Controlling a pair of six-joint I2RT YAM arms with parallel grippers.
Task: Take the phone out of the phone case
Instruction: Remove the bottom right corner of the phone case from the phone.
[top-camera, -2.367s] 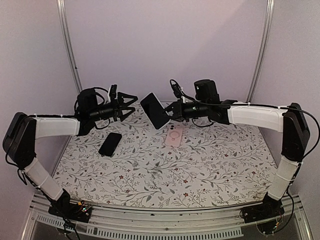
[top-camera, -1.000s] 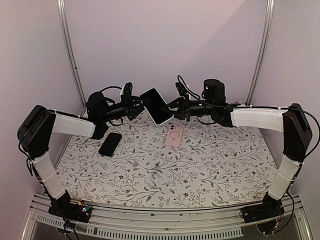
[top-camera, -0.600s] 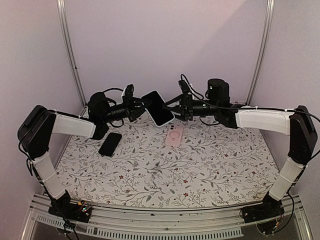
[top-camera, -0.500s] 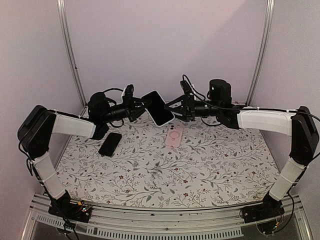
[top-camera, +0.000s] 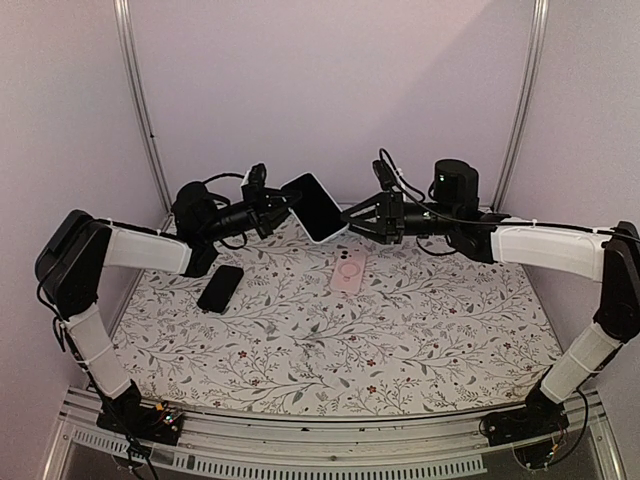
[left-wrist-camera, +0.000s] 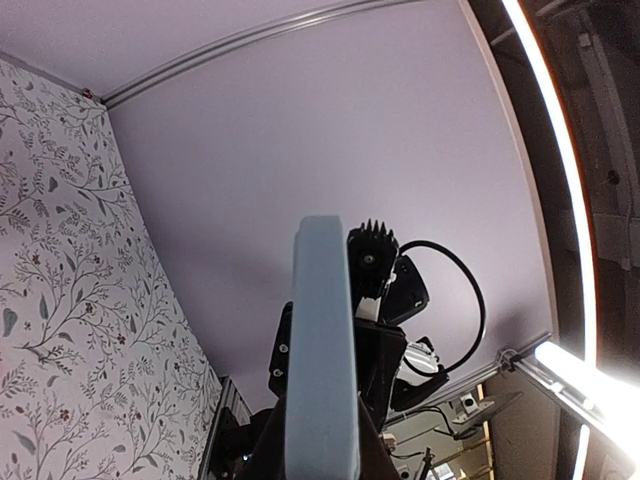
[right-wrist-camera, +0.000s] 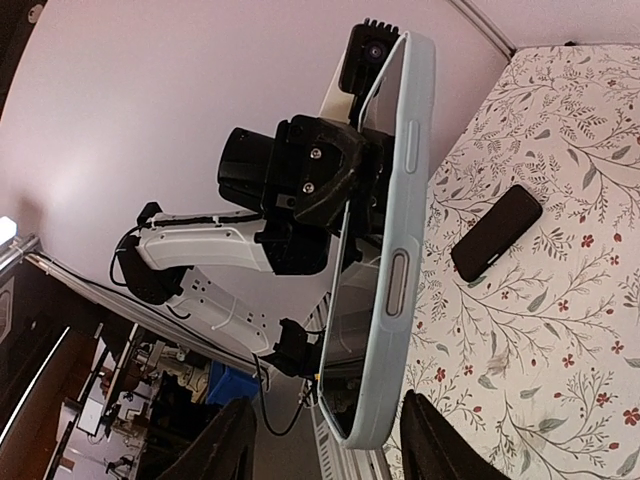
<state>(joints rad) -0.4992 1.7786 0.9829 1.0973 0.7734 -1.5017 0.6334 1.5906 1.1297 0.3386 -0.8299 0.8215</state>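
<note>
A phone in a pale blue phone case (top-camera: 315, 207) hangs in the air over the back of the table, dark screen towards the camera. My left gripper (top-camera: 283, 207) is shut on its left end. In the left wrist view the case (left-wrist-camera: 322, 340) shows edge-on between the shut jaws of the left gripper (left-wrist-camera: 320, 455). My right gripper (top-camera: 352, 222) stands open just right of the phone, not touching it. In the right wrist view the phone (right-wrist-camera: 385, 270) is seen edge-on, with the side buttons of the case showing, ahead of the open right gripper (right-wrist-camera: 330, 450).
A pink phone case (top-camera: 348, 271) lies back up on the flowered table (top-camera: 420, 330), below the right gripper. A black phone (top-camera: 220, 288) lies at the left; it also shows as the black phone (right-wrist-camera: 497, 232) in the right wrist view. Walls close the back and both sides.
The right gripper, which held the phone earlier, has opened and drawn back to the right. The left gripper came in, shut on the phone's left end and now holds it alone.
</note>
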